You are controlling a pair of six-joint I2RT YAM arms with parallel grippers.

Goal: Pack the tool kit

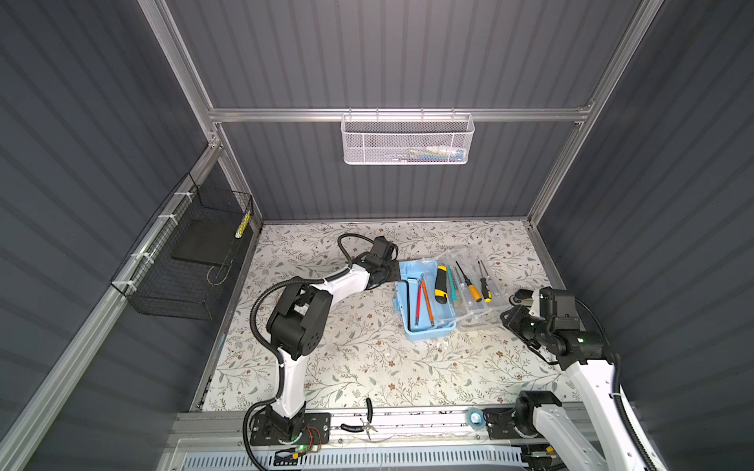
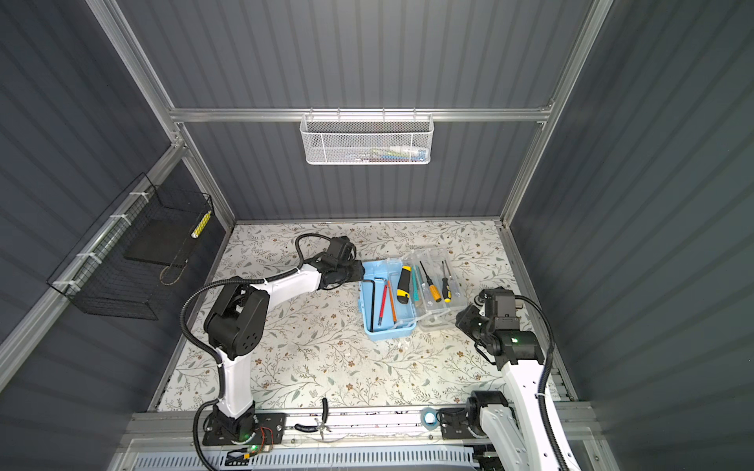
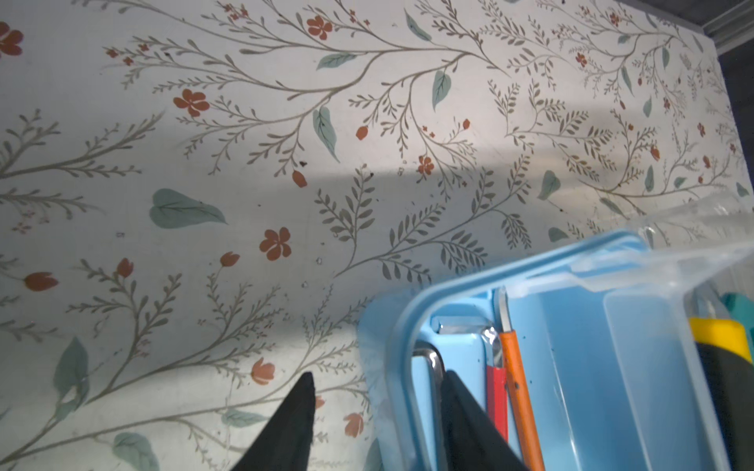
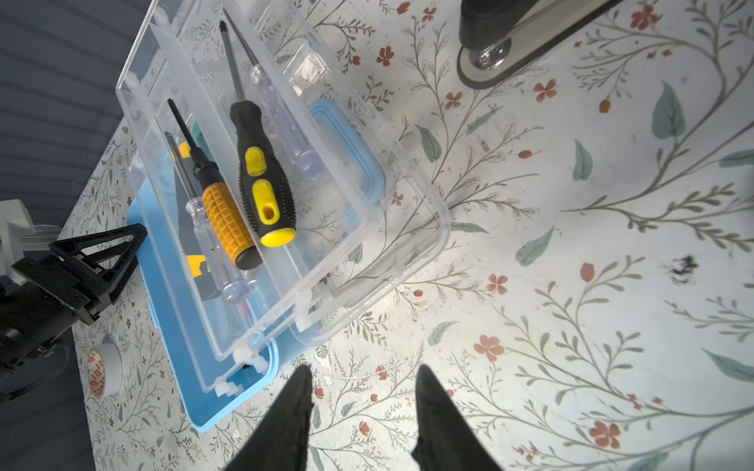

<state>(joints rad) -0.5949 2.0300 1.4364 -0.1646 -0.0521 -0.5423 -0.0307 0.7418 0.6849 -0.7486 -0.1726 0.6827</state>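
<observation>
Our left tool [image 3: 376, 374] is spread astride the rounded rim of the light-blue plastic case [image 3: 571, 346]; our right tool [image 4: 364, 367] gapes above the floral-printed desk [image 4: 571, 244].

The left arm [image 1: 294, 379] and right arm [image 1: 589, 377] have white shells, black joint housings, black ribbed cables [image 1: 256, 310] held by white zip ties [image 1: 612, 394], and screwed black base plates [image 1: 322, 426]. A green light [image 1: 580, 339] marks the right wrist. The left gripper [image 3: 377, 375] and right gripper [image 4: 364, 369] end in black pointed jaws
</observation>
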